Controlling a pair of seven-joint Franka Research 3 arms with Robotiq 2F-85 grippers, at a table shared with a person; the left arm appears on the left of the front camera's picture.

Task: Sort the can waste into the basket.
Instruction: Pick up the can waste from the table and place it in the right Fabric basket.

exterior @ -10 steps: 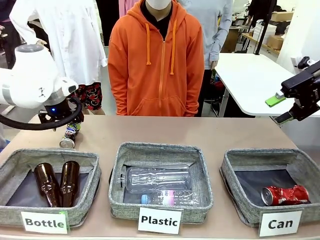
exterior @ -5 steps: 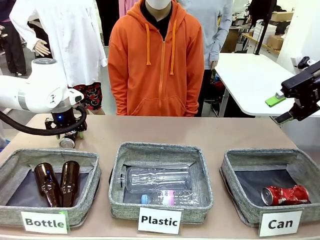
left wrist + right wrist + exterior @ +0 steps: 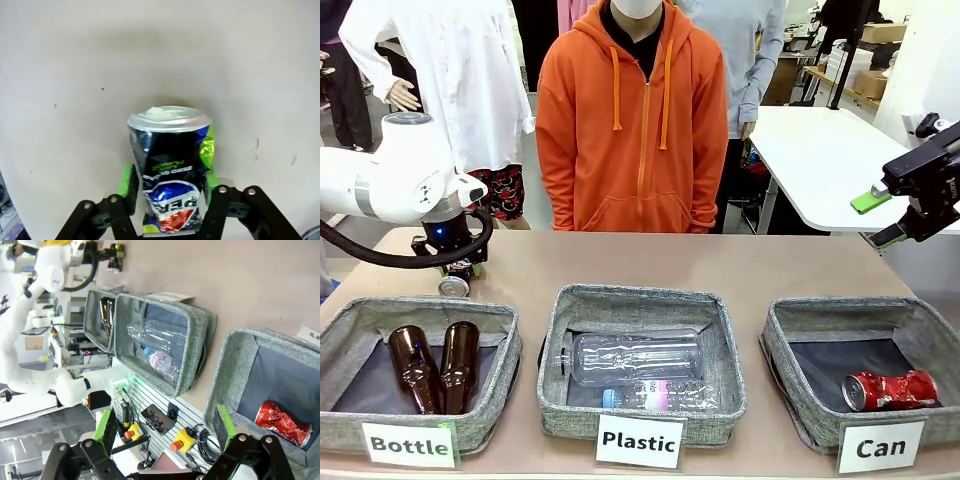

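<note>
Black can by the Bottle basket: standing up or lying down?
Lying on its side: the black can rests on the table, silver end facing the front camera, left gripper straddling it.

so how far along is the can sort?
Done: red can lies in the Can basket. In hand: left gripper has its pads around the black can on the table behind the Bottle basket. Left: lift and carry it across. Right gripper hangs open.
</note>
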